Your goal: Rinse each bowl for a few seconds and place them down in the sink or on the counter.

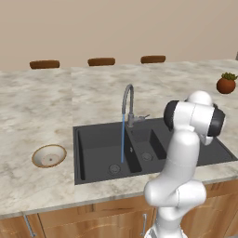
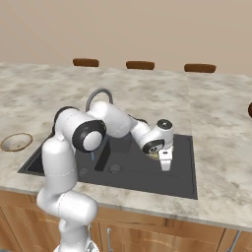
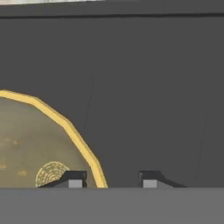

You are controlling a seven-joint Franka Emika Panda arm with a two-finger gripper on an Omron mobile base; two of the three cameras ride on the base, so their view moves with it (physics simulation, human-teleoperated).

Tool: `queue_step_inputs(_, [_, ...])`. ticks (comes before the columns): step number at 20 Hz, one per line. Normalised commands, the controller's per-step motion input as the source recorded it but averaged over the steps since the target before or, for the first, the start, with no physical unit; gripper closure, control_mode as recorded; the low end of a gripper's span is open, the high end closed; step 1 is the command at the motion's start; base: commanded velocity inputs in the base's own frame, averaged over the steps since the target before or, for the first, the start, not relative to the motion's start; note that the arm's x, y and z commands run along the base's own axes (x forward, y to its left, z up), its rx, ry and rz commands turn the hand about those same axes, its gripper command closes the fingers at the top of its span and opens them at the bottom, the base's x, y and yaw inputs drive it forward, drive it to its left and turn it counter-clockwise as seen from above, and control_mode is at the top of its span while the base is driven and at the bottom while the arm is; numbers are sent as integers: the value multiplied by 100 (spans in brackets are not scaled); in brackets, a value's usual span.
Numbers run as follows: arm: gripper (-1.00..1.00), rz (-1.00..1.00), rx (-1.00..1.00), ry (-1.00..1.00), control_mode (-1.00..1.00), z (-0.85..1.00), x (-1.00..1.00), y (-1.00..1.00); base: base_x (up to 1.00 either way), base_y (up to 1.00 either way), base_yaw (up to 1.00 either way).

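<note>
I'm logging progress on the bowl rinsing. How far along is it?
One looks done: the olive bowl lies in the sink, and the gripper hangs over it, jaws apart with the rim between them, seemingly letting go. The tap is running. Left: the brown-rimmed bowl on the counter left of the sink, apparently untouched.

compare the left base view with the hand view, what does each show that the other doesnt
Left base view alone: the curved grey gooseneck tap running a thin blue stream of water, the shallow brown-rimmed bowl with whitish inside on the beige marbled stone counter, the round reddish-brown pot with a green plant, and the white arm.

Hand view alone: the olive-tan bowl with a yellow rim close up, and the gripper, one dark fingertip over the bowl's inside, the other beyond its rim.

Both: the black-grey sink.
</note>
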Motion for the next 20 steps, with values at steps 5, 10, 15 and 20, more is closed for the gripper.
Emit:
queue_step_inputs(5, [-100,0,0,-1,-100,39,0,0,0,0,0])
queue_step_inputs(10, [-100,0,-2,-3,-100,64,-3,3,0,0,0])
queue_step_inputs(15, [-100,0,-5,-13,-100,99,-36,1,0,0,0])
queue_step_inputs(20, [-100,1,-1,-9,-100,100,-56,0,0,0,0])
